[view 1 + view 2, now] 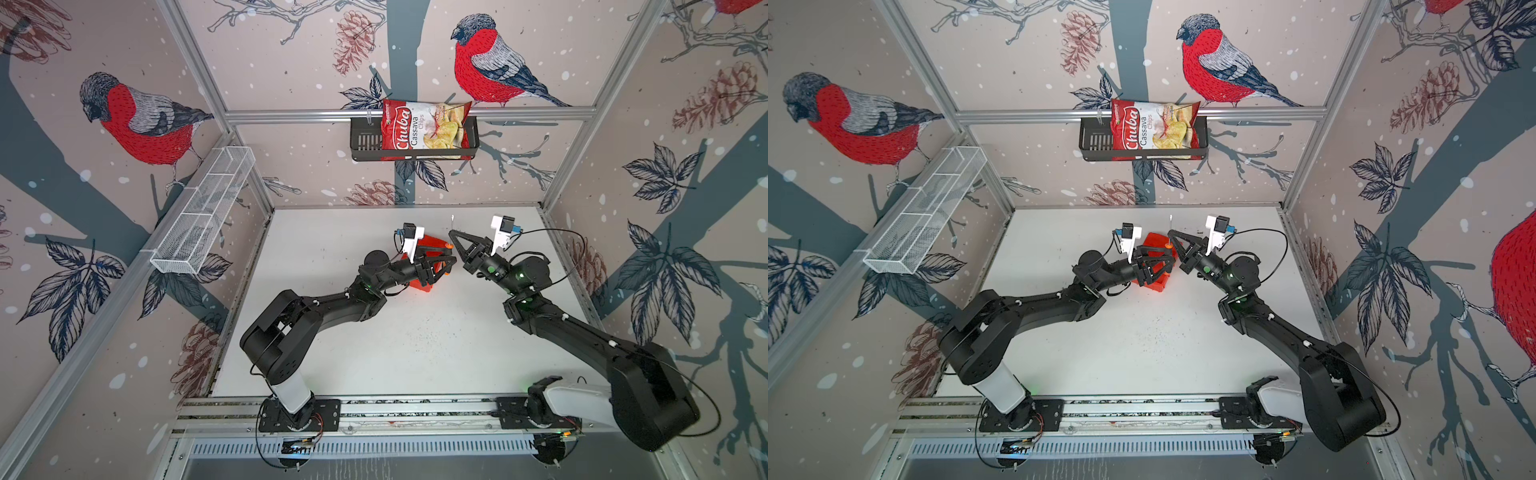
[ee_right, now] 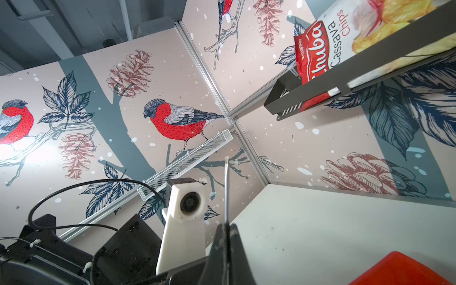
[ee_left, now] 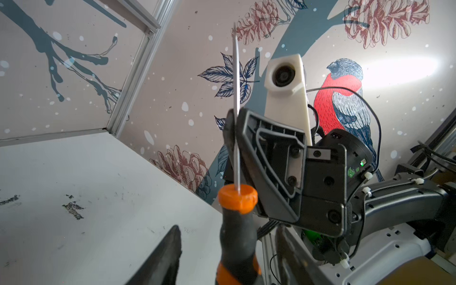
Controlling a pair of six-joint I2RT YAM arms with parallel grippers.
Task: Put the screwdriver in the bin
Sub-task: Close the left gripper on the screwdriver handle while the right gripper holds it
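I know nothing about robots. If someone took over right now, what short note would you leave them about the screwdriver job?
Right gripper: shut on the screwdriver's thin shaft, holding it upright, handle down, above the table.
Left gripper: open, fingers either side of the handle, not gripping yet.
Bin: on the table under the left gripper, mostly hidden.
Done: screwdriver picked up.
Left: probably pass it to the left gripper, then drop it in the bin.

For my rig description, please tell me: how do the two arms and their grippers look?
The left arm and right arm are black, each with a white segment above its base. The left gripper and right gripper are black triangular open frames. Each wrist carries a white camera mount with a black cable; green lights glow near the joints.
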